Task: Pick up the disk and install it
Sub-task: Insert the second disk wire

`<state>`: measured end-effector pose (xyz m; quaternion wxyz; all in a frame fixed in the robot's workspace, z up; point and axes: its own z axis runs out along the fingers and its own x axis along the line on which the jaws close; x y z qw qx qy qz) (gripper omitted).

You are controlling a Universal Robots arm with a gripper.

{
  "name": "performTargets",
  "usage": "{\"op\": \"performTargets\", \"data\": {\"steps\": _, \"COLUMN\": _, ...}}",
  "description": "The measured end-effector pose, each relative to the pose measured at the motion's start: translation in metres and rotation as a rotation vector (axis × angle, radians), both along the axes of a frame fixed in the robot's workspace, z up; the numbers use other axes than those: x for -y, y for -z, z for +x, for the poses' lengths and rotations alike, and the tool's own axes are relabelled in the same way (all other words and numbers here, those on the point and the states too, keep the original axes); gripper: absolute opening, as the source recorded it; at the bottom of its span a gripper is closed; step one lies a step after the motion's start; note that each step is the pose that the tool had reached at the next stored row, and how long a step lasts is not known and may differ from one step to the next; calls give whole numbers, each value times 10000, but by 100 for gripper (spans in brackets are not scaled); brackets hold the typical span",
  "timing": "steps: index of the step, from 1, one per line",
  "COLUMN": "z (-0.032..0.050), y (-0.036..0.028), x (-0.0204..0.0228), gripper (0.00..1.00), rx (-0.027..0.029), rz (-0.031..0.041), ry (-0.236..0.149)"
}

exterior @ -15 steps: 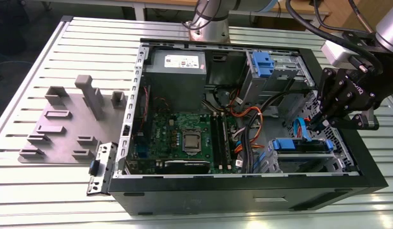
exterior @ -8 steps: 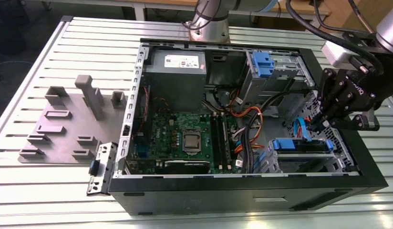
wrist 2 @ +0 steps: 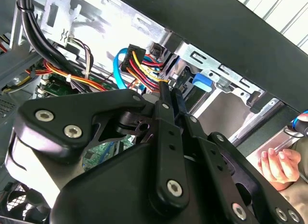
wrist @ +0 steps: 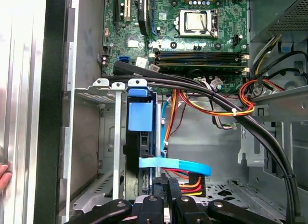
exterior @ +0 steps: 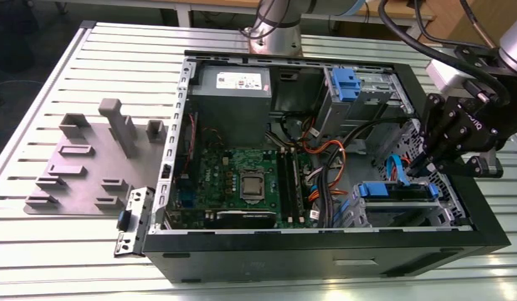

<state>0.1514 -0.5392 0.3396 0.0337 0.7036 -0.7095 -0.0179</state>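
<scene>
The disk (exterior: 394, 190) sits edge-up in its blue caddy inside the lower drive bay, at the exterior view's right of the open computer case (exterior: 325, 248). In the first wrist view its blue caddy tab (wrist: 140, 114) and dark edge stand in the metal bay. My gripper (exterior: 419, 168) hangs just above the bay. Its fingers are shut together with nothing between them in both wrist views (wrist 2: 169, 91) (wrist: 165, 183). The fingertips (wrist 2: 163, 101) point at the bundle of red, yellow and blue cables beside the disk's end.
A blue flat cable (wrist: 173, 164) and thick black cables (wrist: 202, 86) cross close to the fingers. The motherboard (exterior: 241, 182), grey power supply (exterior: 231, 84) and an upper blue caddy (exterior: 346, 84) fill the case. A grey fixture plate (exterior: 83, 169) lies left. A person's hand (wrist 2: 276, 164) rests outside the case wall.
</scene>
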Motion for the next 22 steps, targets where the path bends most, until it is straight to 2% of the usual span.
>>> {"op": "performTargets", "data": {"steps": 2, "z": 0, "y": 0, "x": 34, "gripper": 16, "rx": 0, "rz": 0, "ry": -1}}
{"op": "performTargets", "data": {"steps": 6, "z": 0, "y": 0, "x": 69, "gripper": 16, "rx": 0, "rz": -1, "ry": 0}}
{"op": "performTargets", "data": {"steps": 18, "z": 0, "y": -17, "x": 75, "gripper": 16, "rx": 0, "rz": 9, "ry": -1}}
{"op": "performTargets", "data": {"steps": 22, "z": 0, "y": -17, "x": 75, "gripper": 16, "rx": 0, "rz": 45, "ry": 0}}
